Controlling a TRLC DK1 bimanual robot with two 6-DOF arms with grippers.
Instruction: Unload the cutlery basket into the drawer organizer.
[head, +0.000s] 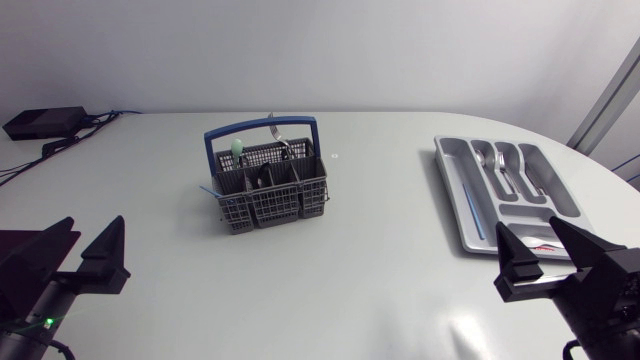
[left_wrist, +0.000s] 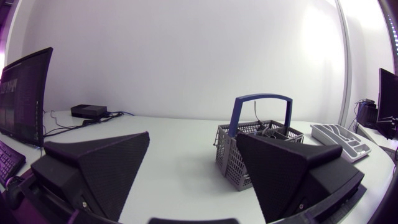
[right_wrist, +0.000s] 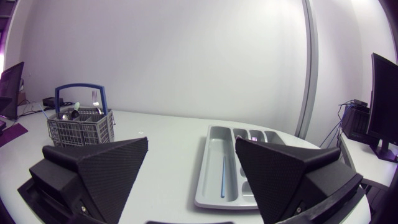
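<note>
The grey cutlery basket (head: 265, 190) with a blue handle stands mid-table and holds a fork (head: 277, 134), a green-handled utensil (head: 237, 148) and other pieces. At the right lies the grey drawer organizer (head: 540, 170), with spoons or forks (head: 497, 165) and a thin blue stick (head: 470, 205) in its compartments. My left gripper (head: 85, 242) is open at the near left, far from the basket (left_wrist: 231, 152). Open too, my right gripper (head: 542, 248) hovers by the organizer's near end. Ahead of its fingers sits the organizer (right_wrist: 217, 146), with the basket (right_wrist: 81, 127) further off.
A black box (head: 45, 122) with cables sits at the table's back left corner. Bare white table lies between the basket and the organizer and in front of the basket.
</note>
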